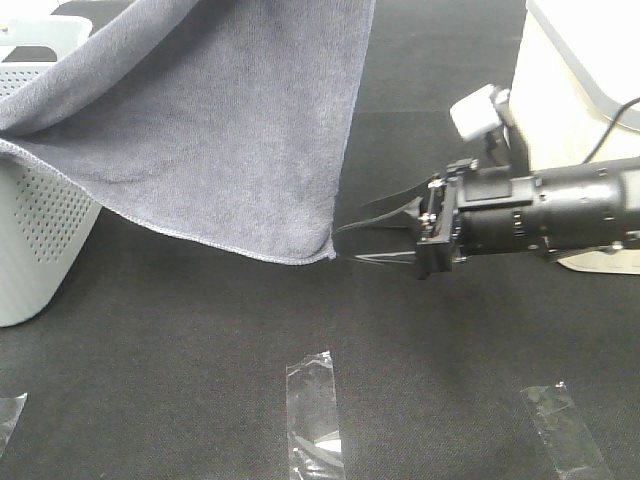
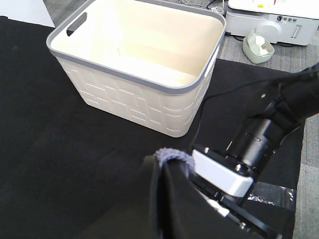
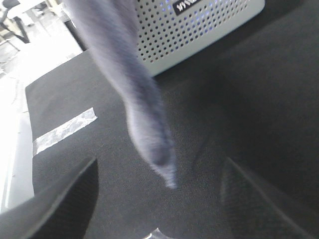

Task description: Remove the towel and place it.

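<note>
The grey-lavender towel (image 1: 220, 130) hangs spread out from above the top of the exterior view, its lower corner dangling just above the black table. My right gripper (image 1: 342, 243) is open with its fingers on either side of that corner. In the right wrist view the towel corner (image 3: 149, 124) hangs between the two open fingers (image 3: 65, 199), untouched. In the left wrist view my left gripper (image 2: 169, 164) is shut on a small bunch of the towel (image 2: 173, 156). The left gripper is out of the exterior view.
A pale perforated basket (image 1: 40, 220) stands at the left, partly under the towel. A cream basket (image 1: 570, 90) stands at the back right and shows empty in the left wrist view (image 2: 144, 74). Tape strips (image 1: 312, 410) lie on the black table near the front.
</note>
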